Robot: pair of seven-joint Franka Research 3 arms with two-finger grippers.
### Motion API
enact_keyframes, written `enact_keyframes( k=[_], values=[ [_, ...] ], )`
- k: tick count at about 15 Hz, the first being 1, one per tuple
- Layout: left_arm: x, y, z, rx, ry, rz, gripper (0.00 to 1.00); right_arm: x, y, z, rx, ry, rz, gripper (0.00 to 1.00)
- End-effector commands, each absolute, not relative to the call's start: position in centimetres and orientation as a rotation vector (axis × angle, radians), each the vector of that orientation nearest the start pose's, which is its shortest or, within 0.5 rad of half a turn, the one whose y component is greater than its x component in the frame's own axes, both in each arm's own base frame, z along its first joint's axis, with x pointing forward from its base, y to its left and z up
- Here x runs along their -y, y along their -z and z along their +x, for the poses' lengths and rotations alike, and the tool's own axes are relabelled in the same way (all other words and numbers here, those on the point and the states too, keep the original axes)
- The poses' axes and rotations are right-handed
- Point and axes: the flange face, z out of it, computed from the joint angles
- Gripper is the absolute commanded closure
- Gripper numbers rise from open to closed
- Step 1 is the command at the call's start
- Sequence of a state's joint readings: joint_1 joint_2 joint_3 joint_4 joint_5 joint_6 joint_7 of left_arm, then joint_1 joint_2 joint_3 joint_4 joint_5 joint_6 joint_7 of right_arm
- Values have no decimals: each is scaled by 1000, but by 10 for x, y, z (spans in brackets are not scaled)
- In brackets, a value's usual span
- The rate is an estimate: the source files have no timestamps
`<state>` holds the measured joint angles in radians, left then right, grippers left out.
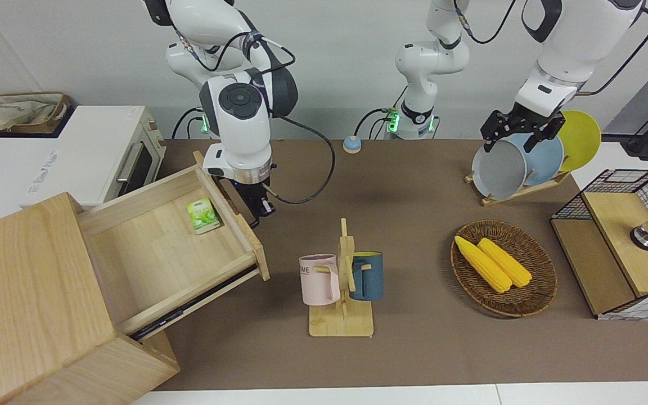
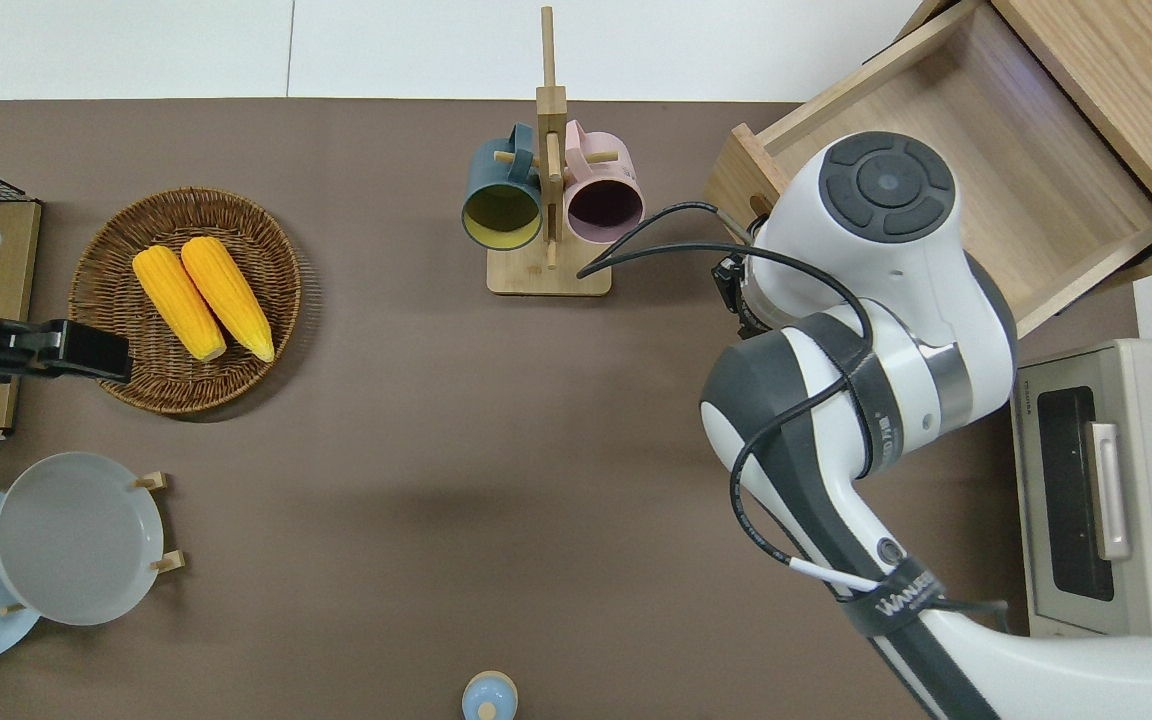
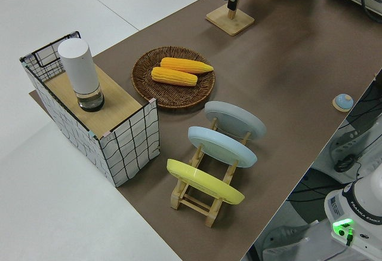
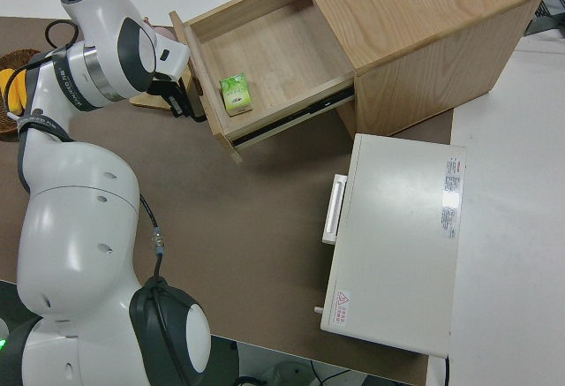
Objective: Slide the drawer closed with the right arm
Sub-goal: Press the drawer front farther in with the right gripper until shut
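The light-wood drawer [image 1: 155, 253] [image 2: 1036, 170] [image 4: 265, 46] stands pulled out of its cabinet [image 1: 26, 281] at the right arm's end of the table. A small green box [image 1: 202, 215] [image 4: 234, 94] lies inside it. My right gripper [image 1: 257, 206] [image 4: 181, 103] is low against the drawer's front, where it covers most of the black bar handle. Its fingers look shut with nothing held, and I cannot tell whether it touches the front. In the overhead view the arm's wrist hides the gripper. The left arm is parked with its gripper [image 1: 518, 135] open.
A mug rack [image 1: 342, 281] with a pink and a blue mug stands near the drawer's front. A toaster oven [image 1: 104, 154] sits beside the cabinet, nearer to the robots. A corn basket [image 1: 504, 269], plate rack [image 1: 518, 163] and wire-framed box [image 1: 622, 242] stand toward the left arm's end.
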<state>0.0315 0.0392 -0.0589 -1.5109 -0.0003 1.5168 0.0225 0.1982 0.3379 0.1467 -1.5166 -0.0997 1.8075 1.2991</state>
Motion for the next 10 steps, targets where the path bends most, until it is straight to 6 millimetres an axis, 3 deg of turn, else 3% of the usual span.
enact_keyframes(
  k=[1, 7, 10],
  values=[
    [13, -630, 563, -94, -60, -3126, 7, -179, -469, 636, -1514, 36, -2820, 1000],
    [13, -630, 563, -94, -60, -3126, 7, -157, -494, 648, -1530, 86, -2765, 1000],
    [13, -630, 563, -94, -60, -3126, 7, -143, -488, 654, -1513, 71, -2775, 1000]
  ],
)
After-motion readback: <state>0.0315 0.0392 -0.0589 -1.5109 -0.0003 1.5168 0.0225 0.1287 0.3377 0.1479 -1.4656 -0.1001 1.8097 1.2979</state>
